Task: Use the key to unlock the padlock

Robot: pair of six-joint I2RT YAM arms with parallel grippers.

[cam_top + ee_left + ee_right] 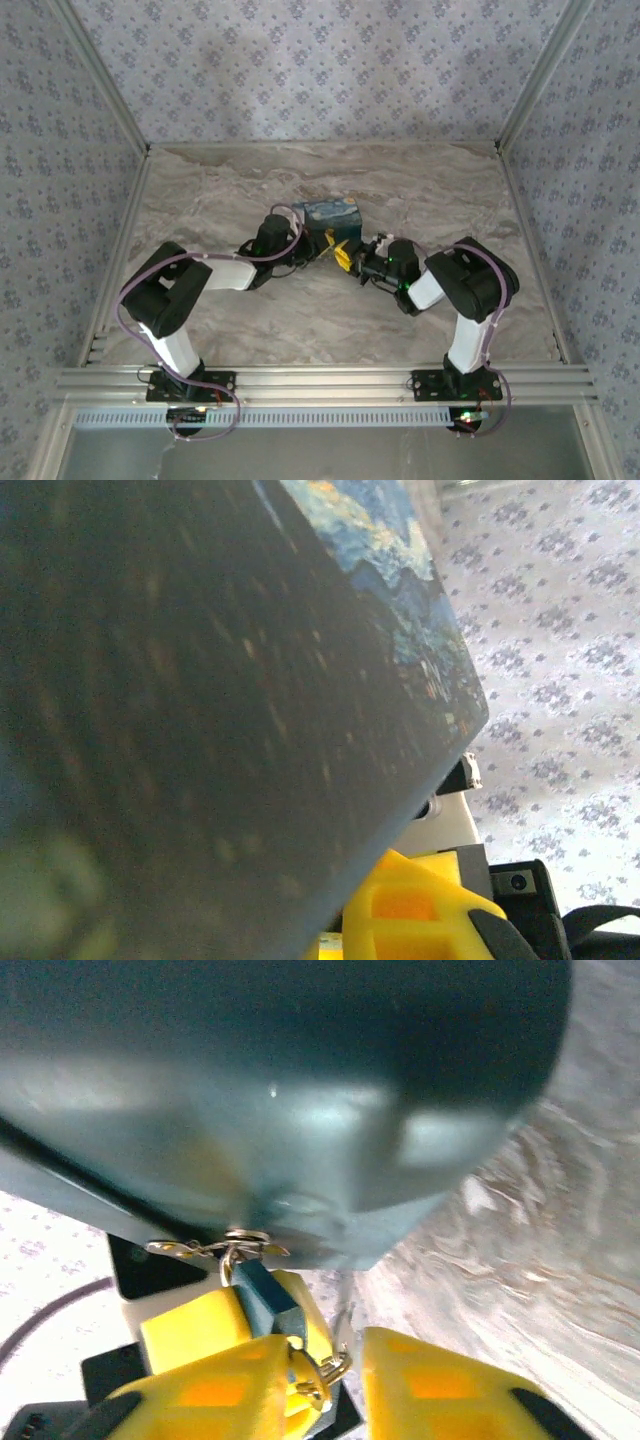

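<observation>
Scene: two arms meeting at mid-table (300, 325), just in front of a box (332, 213) with a blue painted-print lid.
Box: dark teal, lying flat, far side of the grippers; looms large and blurred in both wrist views.
Hasp: small brass latch (235, 1248) on the lower edge of the box, seen from the right wrist.
Padlock: dark blue-teal body (262, 1295), hanging from the hasp right under the box edge, tilted, between yellow fingers.
Left gripper: reaching in from the left (322, 247), tip at the near side of the box; yellow fingers (185, 1330) on either side of the padlock body, apparently clamped on it, though blur makes contact hard to confirm.
Right gripper: coming in from the right (325, 1360), tip just beside the left one; yellow fingers partly open around the key, not pinching it.
Key: brass, small (322, 1368), in the narrow gap between the right fingers, touching the bottom end of the padlock; insertion depth not readable.
Left wrist view: dark box side up close, painted lid at upper right, one yellow finger at the bottom edge.
Table: marbled grey-brown, patterned walls around.
</observation>
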